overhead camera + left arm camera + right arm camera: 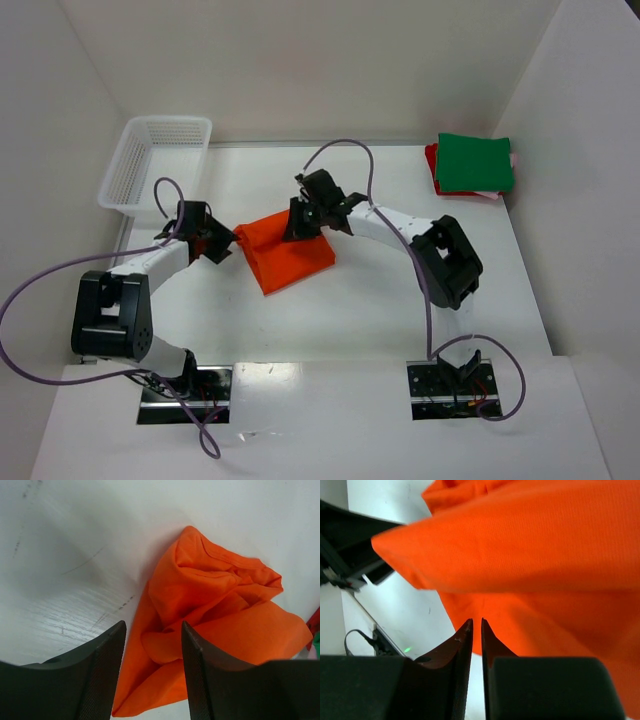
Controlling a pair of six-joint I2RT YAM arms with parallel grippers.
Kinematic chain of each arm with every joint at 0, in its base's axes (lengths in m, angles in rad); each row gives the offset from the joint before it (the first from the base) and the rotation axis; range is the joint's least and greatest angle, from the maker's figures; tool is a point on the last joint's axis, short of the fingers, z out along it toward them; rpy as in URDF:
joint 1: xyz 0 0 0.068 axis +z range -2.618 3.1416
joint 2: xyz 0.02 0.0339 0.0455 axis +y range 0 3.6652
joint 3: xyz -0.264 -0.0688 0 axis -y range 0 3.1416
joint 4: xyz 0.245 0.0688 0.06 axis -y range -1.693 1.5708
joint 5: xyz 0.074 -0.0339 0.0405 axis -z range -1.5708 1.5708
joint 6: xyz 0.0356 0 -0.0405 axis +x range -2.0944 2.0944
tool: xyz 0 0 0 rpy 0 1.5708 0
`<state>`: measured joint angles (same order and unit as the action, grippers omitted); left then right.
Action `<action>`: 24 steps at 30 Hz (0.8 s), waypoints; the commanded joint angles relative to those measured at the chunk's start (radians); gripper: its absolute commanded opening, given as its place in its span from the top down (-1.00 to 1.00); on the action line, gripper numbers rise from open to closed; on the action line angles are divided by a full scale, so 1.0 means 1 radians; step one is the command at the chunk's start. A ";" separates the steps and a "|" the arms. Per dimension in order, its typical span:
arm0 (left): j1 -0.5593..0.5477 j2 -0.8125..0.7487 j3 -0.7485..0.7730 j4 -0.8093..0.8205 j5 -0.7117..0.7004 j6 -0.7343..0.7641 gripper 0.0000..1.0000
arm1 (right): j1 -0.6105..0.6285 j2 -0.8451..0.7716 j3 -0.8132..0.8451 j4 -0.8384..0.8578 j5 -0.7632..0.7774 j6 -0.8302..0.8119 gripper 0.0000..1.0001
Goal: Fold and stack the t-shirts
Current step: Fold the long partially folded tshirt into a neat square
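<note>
The left claw (153, 627) stands open (orange t-shirt (220, 605) cloth between its fingers); the right claw (475, 621), nearly closed, sits at the shirt's far edge.

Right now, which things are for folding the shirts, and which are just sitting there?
For the job:
- orange t-shirt, in the middle
- folded stack of t-shirts, far right corner, green one on top

Just sitting there:
- white mesh basket, far left corner
</note>
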<state>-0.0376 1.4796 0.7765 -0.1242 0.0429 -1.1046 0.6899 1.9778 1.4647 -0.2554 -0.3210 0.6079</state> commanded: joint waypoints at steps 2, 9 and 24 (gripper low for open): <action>0.007 -0.015 0.030 0.035 0.089 0.067 -0.13 | 0.007 0.061 0.118 0.008 0.001 -0.019 0.66; 0.016 0.054 0.020 0.054 0.175 0.077 -0.13 | 0.046 0.165 0.227 -0.021 -0.009 -0.019 0.66; 0.016 0.096 0.000 0.037 0.308 0.029 -0.11 | 0.046 0.242 0.382 -0.056 0.045 -0.037 0.64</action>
<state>-0.0273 1.5776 0.7769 -0.0849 0.2916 -1.0550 0.7307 2.2074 1.7782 -0.2970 -0.3061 0.5999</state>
